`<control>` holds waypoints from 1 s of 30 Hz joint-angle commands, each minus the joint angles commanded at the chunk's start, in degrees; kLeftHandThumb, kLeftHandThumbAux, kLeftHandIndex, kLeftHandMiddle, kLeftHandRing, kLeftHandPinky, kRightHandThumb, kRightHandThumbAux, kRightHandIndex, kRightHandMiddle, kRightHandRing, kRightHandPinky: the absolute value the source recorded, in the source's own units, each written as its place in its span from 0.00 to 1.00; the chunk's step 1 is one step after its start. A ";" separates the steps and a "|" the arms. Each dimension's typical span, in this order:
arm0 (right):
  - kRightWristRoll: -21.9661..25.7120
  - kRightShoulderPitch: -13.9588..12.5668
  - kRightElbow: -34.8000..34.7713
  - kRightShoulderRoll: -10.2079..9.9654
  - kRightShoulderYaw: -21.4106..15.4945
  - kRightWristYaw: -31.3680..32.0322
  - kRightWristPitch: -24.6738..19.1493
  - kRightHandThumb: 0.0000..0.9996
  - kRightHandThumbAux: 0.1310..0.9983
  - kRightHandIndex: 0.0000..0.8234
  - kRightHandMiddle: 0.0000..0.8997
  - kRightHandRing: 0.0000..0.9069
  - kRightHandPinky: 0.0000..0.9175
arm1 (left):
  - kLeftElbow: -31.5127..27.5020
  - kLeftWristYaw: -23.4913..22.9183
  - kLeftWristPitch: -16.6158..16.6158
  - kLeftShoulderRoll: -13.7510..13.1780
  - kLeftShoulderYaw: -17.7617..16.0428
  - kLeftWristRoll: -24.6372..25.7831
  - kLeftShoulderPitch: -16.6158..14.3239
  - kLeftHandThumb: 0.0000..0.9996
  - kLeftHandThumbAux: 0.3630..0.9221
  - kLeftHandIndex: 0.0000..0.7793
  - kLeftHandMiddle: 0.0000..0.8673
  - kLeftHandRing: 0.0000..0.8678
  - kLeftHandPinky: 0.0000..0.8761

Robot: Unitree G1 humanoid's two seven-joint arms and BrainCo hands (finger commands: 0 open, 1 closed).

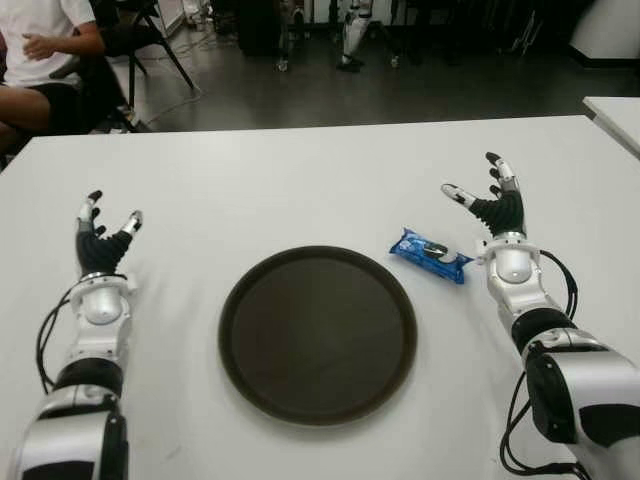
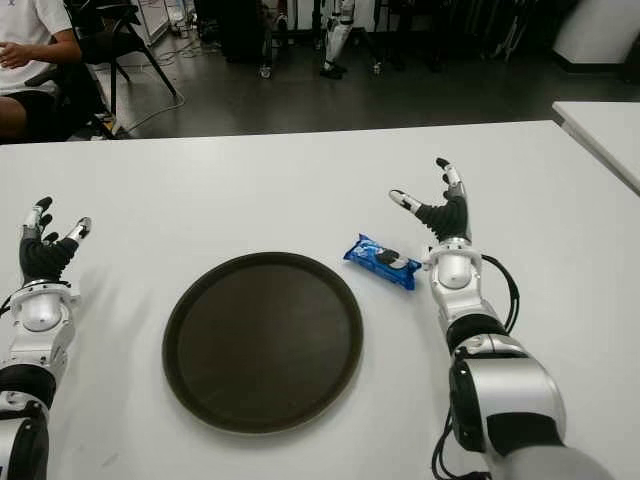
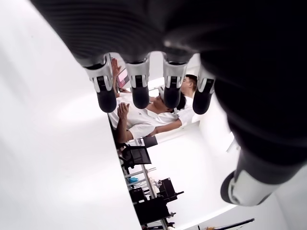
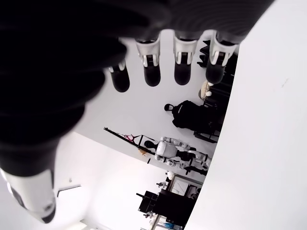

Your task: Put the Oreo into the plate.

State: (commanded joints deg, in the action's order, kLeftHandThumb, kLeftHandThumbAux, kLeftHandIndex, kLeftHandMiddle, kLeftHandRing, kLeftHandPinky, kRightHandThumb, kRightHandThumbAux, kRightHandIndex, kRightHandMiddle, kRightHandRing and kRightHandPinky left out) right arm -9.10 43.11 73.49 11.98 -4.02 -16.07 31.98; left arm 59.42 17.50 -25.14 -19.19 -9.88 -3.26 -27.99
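A: What is the work surface?

B: A broad white table (image 1: pixel 300 180), matte and bare apart from two things. A round dark brown plate (image 1: pixel 317 333) sits in the near middle with nothing on it. The Oreo (image 1: pixel 431 254), a small blue packet with a biscuit printed on it, lies flat on the table just off the plate's far right rim, touching neither the plate nor a hand.

A: And the hands?

B: The right hand (image 1: pixel 492 205) shows just right of the packet, fingers spread upward and holding nothing; its wrist view shows the fingers (image 4: pixel 184 64) straight and separated. The left hand (image 1: pixel 101 238) shows well to the left of the plate, fingers likewise apart and empty, which its wrist view confirms (image 3: pixel 140 88). Whether either forearm touches the table I cannot tell.

A: What lies beyond the table?

B: A dark grey floor (image 1: pixel 400 90). At the far left a person in a white shirt and dark shorts (image 1: pixel 40 60) sits beside a black chair (image 1: pixel 150 30). The legs of a standing humanoid robot (image 1: pixel 352 40) show at the back, with cables on the floor near the chair. The corner of a second white table (image 1: pixel 615 115) shows at the right edge.
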 joint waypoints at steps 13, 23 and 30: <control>0.13 0.12 0.05 0.04 0.34 -0.15 -0.54 0.00 0.61 0.02 0.00 0.00 0.00 | -0.33 0.14 0.25 0.07 -0.02 0.02 0.02 0.00 0.54 0.00 0.00 0.00 0.00; 0.00 0.20 0.00 0.07 0.63 -0.30 -0.66 0.00 0.62 0.02 0.00 0.00 0.00 | -0.64 -0.35 0.29 0.02 0.01 0.12 0.26 0.00 0.51 0.00 0.00 0.00 0.00; -0.26 0.12 -0.15 0.15 1.02 -0.74 -0.19 0.00 0.63 0.02 0.00 0.00 0.00 | -0.54 0.56 0.26 -0.04 0.04 -0.35 0.30 0.00 0.50 0.00 0.00 0.00 0.00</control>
State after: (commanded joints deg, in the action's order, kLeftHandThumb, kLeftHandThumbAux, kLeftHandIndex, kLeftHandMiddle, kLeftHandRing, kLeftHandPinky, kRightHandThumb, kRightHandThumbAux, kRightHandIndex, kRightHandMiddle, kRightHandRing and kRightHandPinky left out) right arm -9.37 43.24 73.33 12.13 -3.01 -16.81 31.78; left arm 58.88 18.06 -24.88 -19.23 -9.84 -3.61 -27.69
